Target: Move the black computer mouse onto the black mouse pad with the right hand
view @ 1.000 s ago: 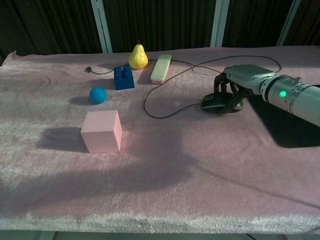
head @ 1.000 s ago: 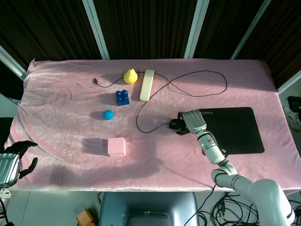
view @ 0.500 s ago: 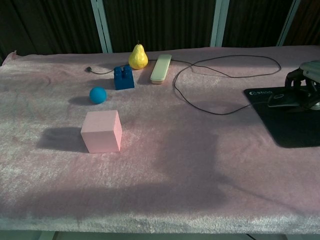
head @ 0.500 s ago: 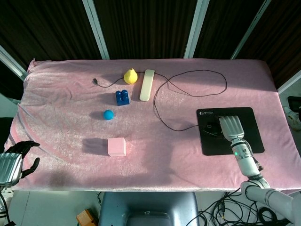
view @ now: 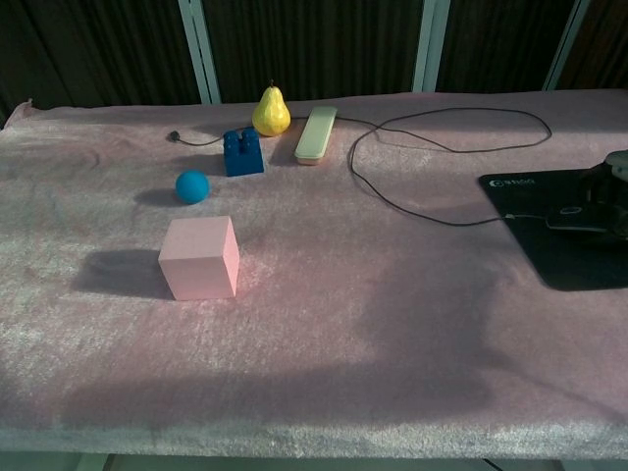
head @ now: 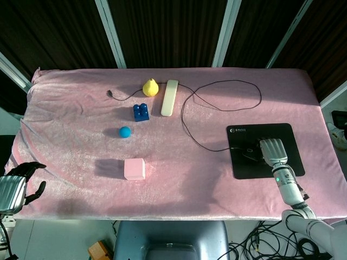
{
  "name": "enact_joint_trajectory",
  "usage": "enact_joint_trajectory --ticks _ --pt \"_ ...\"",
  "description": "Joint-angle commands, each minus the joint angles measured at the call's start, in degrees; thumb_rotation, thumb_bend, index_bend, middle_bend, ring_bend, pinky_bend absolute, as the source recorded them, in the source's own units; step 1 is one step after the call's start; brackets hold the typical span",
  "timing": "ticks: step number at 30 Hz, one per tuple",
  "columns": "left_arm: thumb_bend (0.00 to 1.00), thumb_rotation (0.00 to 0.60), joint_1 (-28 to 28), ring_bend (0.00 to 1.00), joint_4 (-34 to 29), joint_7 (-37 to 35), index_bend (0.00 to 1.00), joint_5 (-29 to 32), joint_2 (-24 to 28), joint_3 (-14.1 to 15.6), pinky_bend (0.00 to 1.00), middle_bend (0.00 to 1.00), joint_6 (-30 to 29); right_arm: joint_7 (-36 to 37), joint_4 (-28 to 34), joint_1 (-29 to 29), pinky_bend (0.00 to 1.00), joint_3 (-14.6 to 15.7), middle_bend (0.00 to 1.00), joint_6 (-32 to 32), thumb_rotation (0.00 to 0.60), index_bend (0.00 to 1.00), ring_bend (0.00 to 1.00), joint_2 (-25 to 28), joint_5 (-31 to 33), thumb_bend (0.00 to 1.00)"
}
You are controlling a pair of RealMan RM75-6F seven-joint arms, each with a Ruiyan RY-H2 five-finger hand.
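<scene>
The black computer mouse lies on the black mouse pad, toward the pad's middle. My right hand sits over the mouse from the right, its fingers opened at the mouse's right end and leaving much of it in view. In the chest view the mouse shows low on the pad, with the right hand cut off by the right edge. The mouse's thin black cable loops back across the pink cloth to the far left. My left hand hangs off the table's near left corner, fingers apart, holding nothing.
A pink cube, a blue ball, a blue toy brick, a yellow pear and a cream remote-like bar stand on the left half of the pink tablecloth. The cable's plug end lies beside the pear.
My right hand has carried the mouse rightward from the cloth onto the mouse pad and settled lower on it. The cable was dragged along. The left hand stayed put.
</scene>
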State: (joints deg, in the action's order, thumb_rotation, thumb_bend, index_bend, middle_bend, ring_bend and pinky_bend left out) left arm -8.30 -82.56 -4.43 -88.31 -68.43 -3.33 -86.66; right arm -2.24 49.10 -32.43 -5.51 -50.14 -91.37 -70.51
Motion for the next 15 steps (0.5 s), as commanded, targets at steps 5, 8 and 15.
enact_joint_trajectory --ticks 5,8,15 --pt "0.36 0.600 0.00 0.29 -0.06 0.32 0.36 -0.16 -0.05 0.09 0.46 0.35 -0.04 6.66 9.89 2.97 0.05 1.02 0.02 -5.76 0.600 0.00 0.00 7.21 -5.27 0.26" --pt "0.36 0.600 -0.03 0.29 -0.04 0.60 0.36 -0.18 -0.13 0.09 0.46 0.35 -0.05 9.24 16.67 5.66 0.03 1.24 0.00 -12.01 0.600 0.00 0.00 11.34 -7.95 0.25" --pt "0.36 0.600 -0.01 0.29 -0.09 1.27 0.36 -0.06 -0.27 0.13 0.46 0.35 0.03 7.70 32.40 15.30 0.04 1.40 0.00 -28.68 0.600 0.00 0.00 16.98 -9.30 0.25"
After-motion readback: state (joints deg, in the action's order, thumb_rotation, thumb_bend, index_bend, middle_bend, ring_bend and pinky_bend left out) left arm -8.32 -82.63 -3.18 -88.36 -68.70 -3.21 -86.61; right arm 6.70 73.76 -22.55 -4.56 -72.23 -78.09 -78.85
